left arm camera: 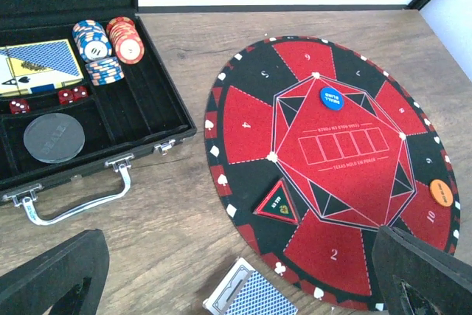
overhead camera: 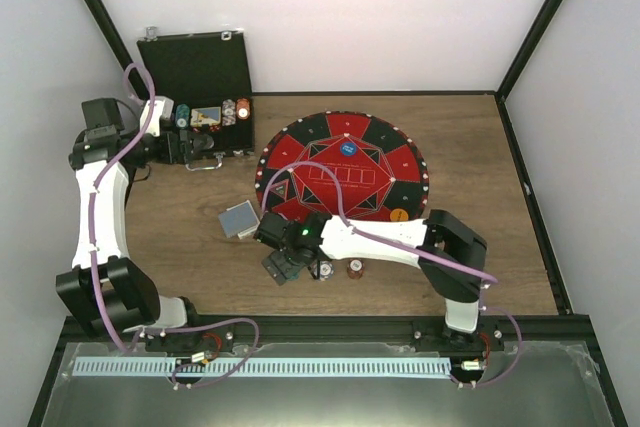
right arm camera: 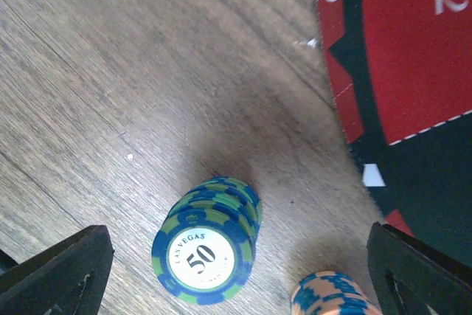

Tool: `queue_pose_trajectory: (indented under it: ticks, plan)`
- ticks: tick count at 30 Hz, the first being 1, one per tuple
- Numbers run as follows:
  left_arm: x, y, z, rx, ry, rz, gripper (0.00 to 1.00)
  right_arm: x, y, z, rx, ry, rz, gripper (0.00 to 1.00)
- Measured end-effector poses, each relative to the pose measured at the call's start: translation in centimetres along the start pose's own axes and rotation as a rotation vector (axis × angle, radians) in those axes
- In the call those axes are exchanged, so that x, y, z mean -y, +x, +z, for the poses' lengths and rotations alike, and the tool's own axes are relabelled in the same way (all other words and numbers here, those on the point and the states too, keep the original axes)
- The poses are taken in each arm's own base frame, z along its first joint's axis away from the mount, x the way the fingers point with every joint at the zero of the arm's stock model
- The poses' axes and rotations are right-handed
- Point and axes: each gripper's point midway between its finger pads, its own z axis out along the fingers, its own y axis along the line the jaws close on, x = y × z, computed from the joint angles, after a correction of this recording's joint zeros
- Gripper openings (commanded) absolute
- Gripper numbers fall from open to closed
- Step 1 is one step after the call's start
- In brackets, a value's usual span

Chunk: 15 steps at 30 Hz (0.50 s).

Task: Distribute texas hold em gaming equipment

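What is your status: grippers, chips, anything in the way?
Left gripper open, right gripper open over green chip stack. Stack upright on table beside mat. Orange stack alongside.

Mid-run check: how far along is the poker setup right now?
Done: a blue disc and an orange disc sit on the mat; a card deck, a green chip stack and an orange chip stack stand on the table beside it.
In hand: nothing. The right gripper hangs open over the green chip stack, and the left gripper is open near the case.
Left: more chips, a second deck and dice are in the case.
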Motion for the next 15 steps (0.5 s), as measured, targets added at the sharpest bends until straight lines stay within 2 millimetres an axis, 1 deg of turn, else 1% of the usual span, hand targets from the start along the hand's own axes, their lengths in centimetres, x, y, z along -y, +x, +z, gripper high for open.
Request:
queue_pose_trajectory:
  ticks: [3,8,12,15]
  plan:
    - [-0.1,0.1,0.1,-0.005,0.001,0.002,1.0,-0.6,0.8,0.9,-0.033,-0.007,-0.021,0.9]
    - [-0.2,0.2,0.2,-0.013,0.001,0.001,1.0,-0.9,1.4,1.9,-0.063,-0.014,-0.041,0.81]
    - [-0.2,0.3,0.2,-0.016,0.002,0.006,1.0,-1.0,1.6,2.3,-0.072,-0.016,-0.049,0.76]
    - [-0.2,0.3,0.2,-0.016,0.0,0.009,1.0,-1.1,1.6,2.4,-0.071,-0.02,-0.052,0.74]
